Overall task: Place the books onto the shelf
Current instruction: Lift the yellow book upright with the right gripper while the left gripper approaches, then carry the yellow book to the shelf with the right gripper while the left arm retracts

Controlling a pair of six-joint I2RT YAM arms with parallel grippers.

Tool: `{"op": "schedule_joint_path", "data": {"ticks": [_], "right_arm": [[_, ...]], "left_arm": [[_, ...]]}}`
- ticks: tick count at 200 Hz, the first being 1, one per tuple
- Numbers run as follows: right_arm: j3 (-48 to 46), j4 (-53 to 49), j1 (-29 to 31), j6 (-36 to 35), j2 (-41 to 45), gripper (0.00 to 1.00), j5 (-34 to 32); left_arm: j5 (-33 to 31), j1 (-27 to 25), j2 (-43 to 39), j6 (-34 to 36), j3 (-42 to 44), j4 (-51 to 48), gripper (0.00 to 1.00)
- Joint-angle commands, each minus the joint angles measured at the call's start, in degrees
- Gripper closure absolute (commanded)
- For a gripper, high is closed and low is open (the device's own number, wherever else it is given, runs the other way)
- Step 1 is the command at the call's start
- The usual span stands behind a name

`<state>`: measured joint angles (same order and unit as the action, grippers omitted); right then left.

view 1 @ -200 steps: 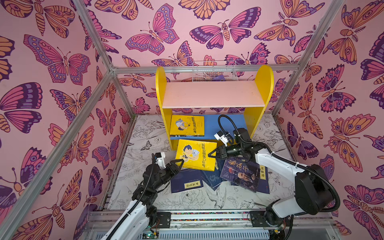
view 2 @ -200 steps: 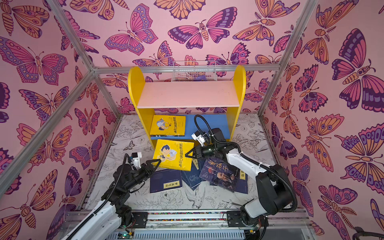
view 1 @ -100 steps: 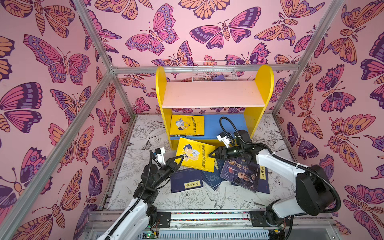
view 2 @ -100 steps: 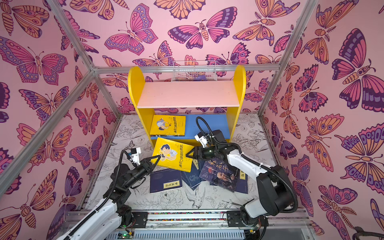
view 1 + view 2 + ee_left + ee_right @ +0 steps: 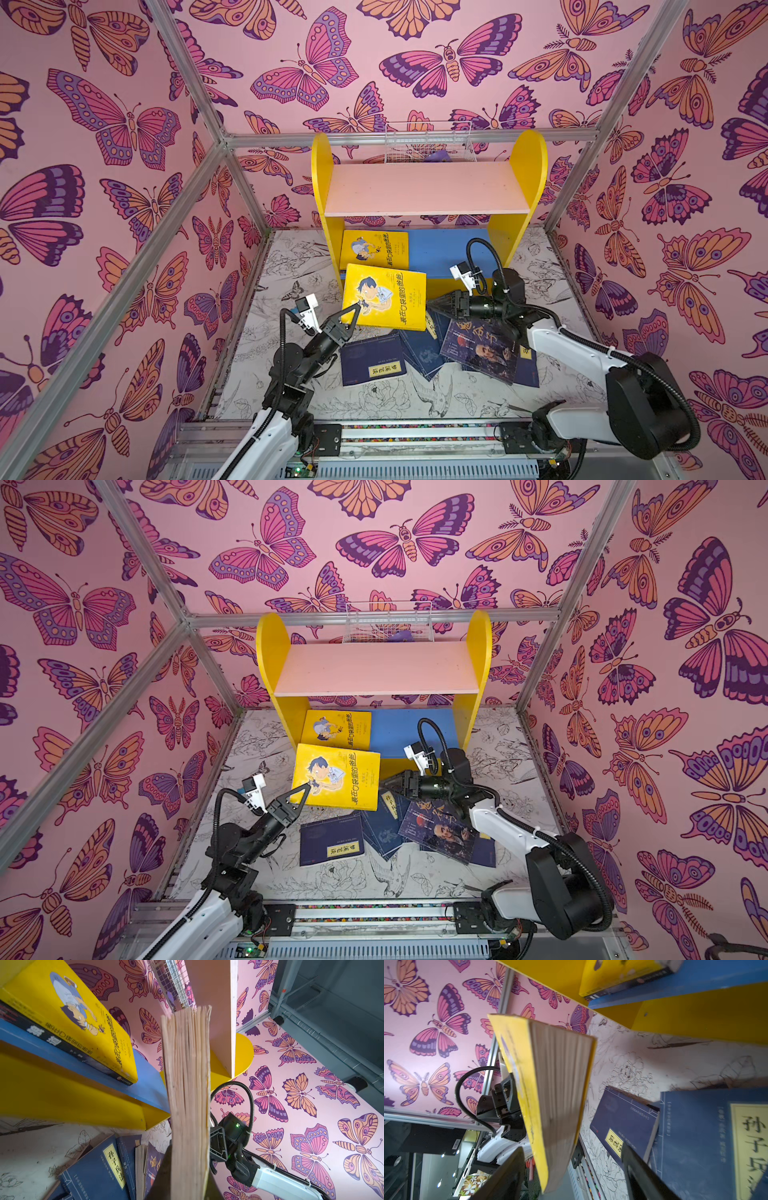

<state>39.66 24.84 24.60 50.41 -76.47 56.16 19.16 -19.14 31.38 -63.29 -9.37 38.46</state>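
A yellow cartoon-boy book (image 5: 386, 297) (image 5: 338, 777) hangs tilted in front of the shelf (image 5: 428, 187). My left gripper (image 5: 351, 309) (image 5: 303, 791) is shut on its lower left corner, and the left wrist view shows its page edge (image 5: 187, 1084) clamped between dark fingers (image 5: 164, 1172). My right gripper (image 5: 434, 303) (image 5: 386, 781) is open at the book's right edge. Its fingers (image 5: 508, 1174) stand apart on either side of the book (image 5: 556, 1088) without touching it. Another yellow book (image 5: 374, 248) lies on the blue lower board (image 5: 440, 249). Navy books (image 5: 370, 363) and a portrait book (image 5: 482, 349) lie on the floor.
A white wire basket (image 5: 428, 143) sits behind the shelf's pink upper board. Butterfly-print walls with metal frame posts close in on three sides. The floor books spread under and beside my right arm (image 5: 561, 349).
My left gripper rose and shut on the yellow book's lower left corner. My right gripper let go of the book's right edge and opened.
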Motion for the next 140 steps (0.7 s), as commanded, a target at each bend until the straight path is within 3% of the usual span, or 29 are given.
{"op": "schedule_joint_path", "data": {"ticks": [1, 63, 140], "right_arm": [[1.6, 10.1, 2.5, 4.6, 0.2, 0.29, 3.9], [3.4, 11.7, 3.6, 5.7, -4.3, 0.34, 1.2], [3.4, 20.0, 3.3, 12.1, -9.3, 0.40, -1.5]], "left_arm": [[-3.6, -0.1, 2.3, 0.1, -0.1, 14.2, 1.00], [-5.5, -0.1, 12.9, -3.3, -0.3, 31.5, 1.00], [-5.0, -0.2, 13.1, -2.5, -1.1, 31.4, 1.00]]}}
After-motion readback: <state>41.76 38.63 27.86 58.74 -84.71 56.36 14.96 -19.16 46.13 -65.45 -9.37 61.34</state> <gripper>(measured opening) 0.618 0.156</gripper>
